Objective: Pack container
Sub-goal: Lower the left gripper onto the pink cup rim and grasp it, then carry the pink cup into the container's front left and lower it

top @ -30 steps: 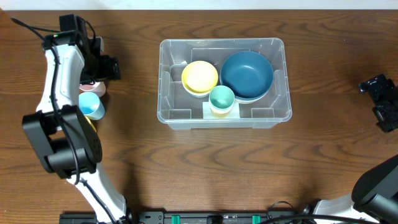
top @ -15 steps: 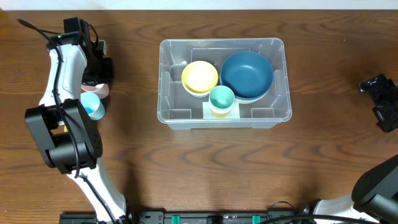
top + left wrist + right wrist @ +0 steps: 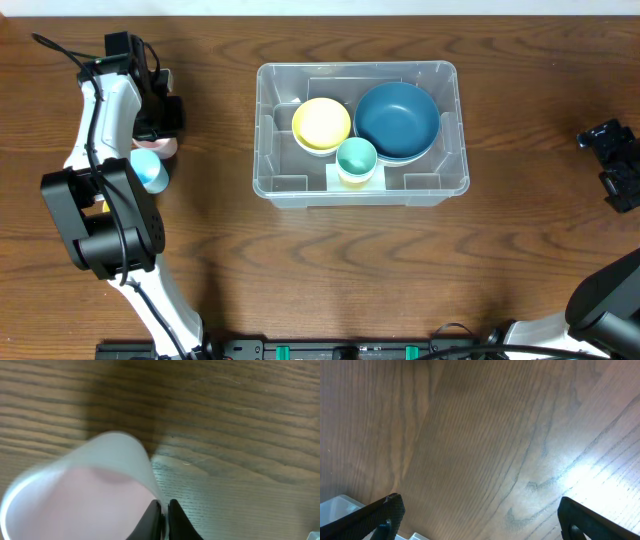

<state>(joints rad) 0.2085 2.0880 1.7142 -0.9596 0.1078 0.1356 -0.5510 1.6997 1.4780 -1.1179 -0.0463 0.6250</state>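
Note:
The container [image 3: 262, 130], a clear plastic bin, stands mid-table and holds a yellow bowl [image 3: 321, 123], a dark blue bowl [image 3: 398, 120] and a teal cup [image 3: 356, 158]. At the far left, my left gripper [image 3: 160, 128] is shut on the rim of a pale pink cup [image 3: 162, 147]. In the left wrist view, the cup [image 3: 90, 495] fills the lower left and its thin wall is pinched between the black fingers [image 3: 176, 520]. My right gripper [image 3: 612, 165] rests open at the far right, nothing between its jaws [image 3: 480, 510].
A light blue cup [image 3: 148, 170] sits just in front of the pink one, under the left arm. A corner of the bin [image 3: 335, 506] shows at the lower left of the right wrist view. Bare wooden table [image 3: 360, 260] surrounds the bin.
The left gripper has shut on the pink cup's rim after lowering slightly over it. The right arm and the bin's contents have not moved.

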